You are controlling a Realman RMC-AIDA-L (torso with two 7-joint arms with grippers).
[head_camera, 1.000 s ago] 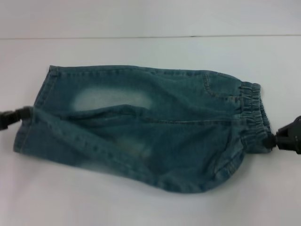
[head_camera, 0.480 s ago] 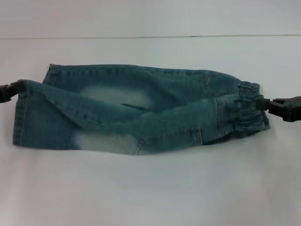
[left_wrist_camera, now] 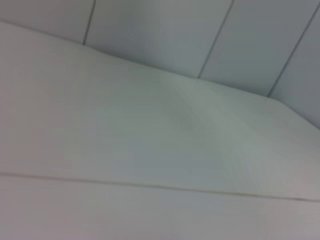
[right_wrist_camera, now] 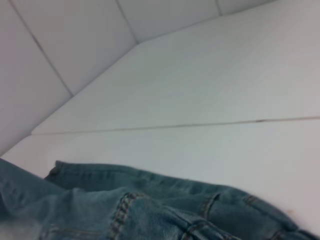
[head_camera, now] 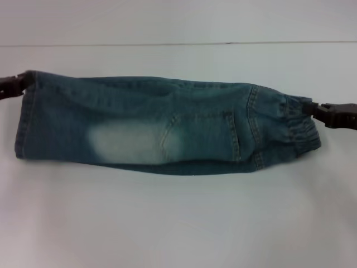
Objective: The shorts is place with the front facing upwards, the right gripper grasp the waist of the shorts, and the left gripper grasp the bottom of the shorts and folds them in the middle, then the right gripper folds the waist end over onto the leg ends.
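The denim shorts (head_camera: 167, 131) lie folded lengthwise into a long band across the white table (head_camera: 178, 223), a patch pocket and a pale faded patch facing up. The gathered waist (head_camera: 298, 125) is at the right end, and my right gripper (head_camera: 313, 109) is shut on its far corner. The straight-hemmed bottom of the shorts (head_camera: 25, 123) is at the left end, where my left gripper (head_camera: 23, 84) is shut on its far corner. The right wrist view shows the denim shorts (right_wrist_camera: 125, 210) close up; the left wrist view shows only table and wall.
A seam in the table (head_camera: 167, 44) runs across behind the shorts. A panelled wall (left_wrist_camera: 200, 35) stands beyond the table.
Both grippers moved away from me, carrying the near half of the shorts over the far half. The shorts now lie folded lengthwise with the pocket side up.
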